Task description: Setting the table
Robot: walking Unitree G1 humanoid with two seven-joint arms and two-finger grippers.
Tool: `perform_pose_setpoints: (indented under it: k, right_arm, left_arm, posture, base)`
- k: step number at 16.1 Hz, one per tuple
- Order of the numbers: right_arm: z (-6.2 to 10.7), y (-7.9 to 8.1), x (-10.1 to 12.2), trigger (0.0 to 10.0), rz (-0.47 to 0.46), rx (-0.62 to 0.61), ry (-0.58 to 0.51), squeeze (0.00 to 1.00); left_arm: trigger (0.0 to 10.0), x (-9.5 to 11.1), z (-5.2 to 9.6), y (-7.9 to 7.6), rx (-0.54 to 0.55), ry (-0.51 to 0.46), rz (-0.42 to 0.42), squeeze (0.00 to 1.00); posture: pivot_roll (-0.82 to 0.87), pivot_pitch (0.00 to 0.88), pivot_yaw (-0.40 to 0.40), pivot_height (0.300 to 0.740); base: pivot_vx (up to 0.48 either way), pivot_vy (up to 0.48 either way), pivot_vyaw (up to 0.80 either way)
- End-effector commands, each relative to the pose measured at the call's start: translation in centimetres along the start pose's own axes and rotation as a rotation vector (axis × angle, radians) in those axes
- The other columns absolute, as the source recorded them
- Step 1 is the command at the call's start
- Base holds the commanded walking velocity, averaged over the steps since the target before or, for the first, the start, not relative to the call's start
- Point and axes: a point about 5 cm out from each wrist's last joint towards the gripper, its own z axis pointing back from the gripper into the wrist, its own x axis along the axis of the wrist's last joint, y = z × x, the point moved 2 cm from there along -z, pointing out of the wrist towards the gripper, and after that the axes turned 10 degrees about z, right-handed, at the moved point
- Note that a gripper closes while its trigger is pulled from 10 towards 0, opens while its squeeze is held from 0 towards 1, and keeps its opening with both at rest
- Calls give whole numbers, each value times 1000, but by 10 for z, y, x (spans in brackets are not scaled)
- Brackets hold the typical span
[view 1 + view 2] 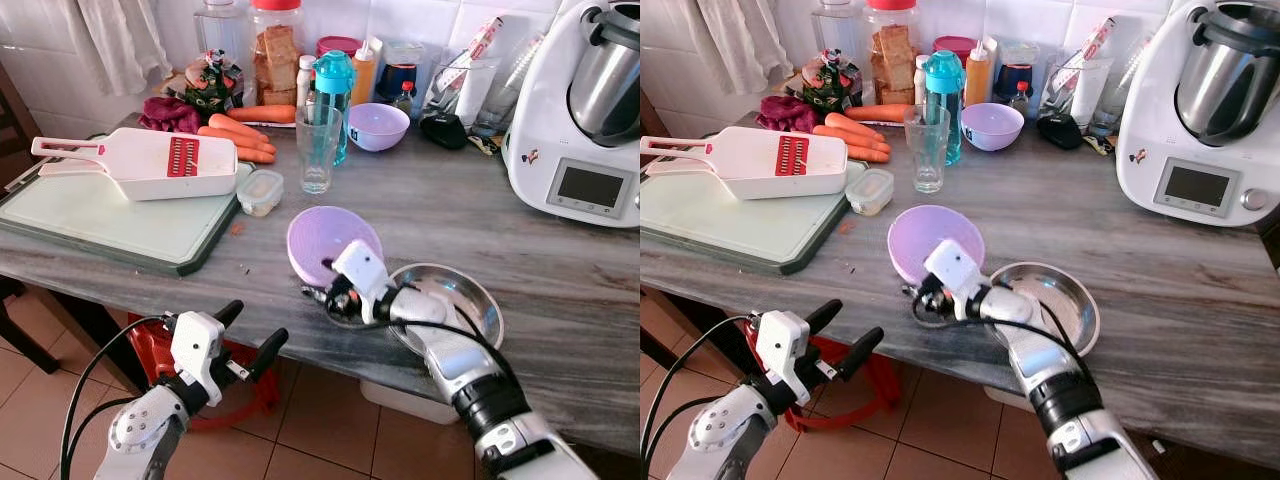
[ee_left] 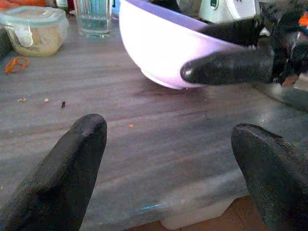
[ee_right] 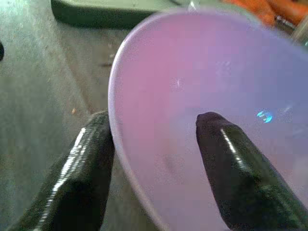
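From the head we see the right gripper (image 1: 322,283) clamped on the rim of a tilted lilac bowl (image 1: 325,240) near the counter's front edge, beside a steel bowl (image 1: 455,300); our right wrist view adds that one finger (image 3: 231,168) lies inside the bowl and the other outside. The left wrist view shows the bowl's underside touching the grey counter (image 2: 144,130), framed by the left gripper (image 1: 250,335), fingers spread and empty. Behind stand a cutting board (image 1: 100,220), glass (image 1: 318,148), carrots (image 1: 240,135), and a tiled wall.
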Motion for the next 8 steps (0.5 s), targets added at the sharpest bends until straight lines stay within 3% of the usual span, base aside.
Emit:
perform_pose_setpoints:
  k: [1,8]
  right_arm:
    - [0,-5,6,10000,18,-10,-15,1000]
    - [-1,-9,21,10000,40,-34,-62,1000]
  left_arm:
    - [10000,-2,-1,0,-10,9,-9,0]
    - [10000,2,-6,-2,-13,-6,-9,0]
  posture:
    - [33,45,-33,740]
    - [30,33,-31,740]
  base:
    - [0,0,0]
    - [0,0,0]
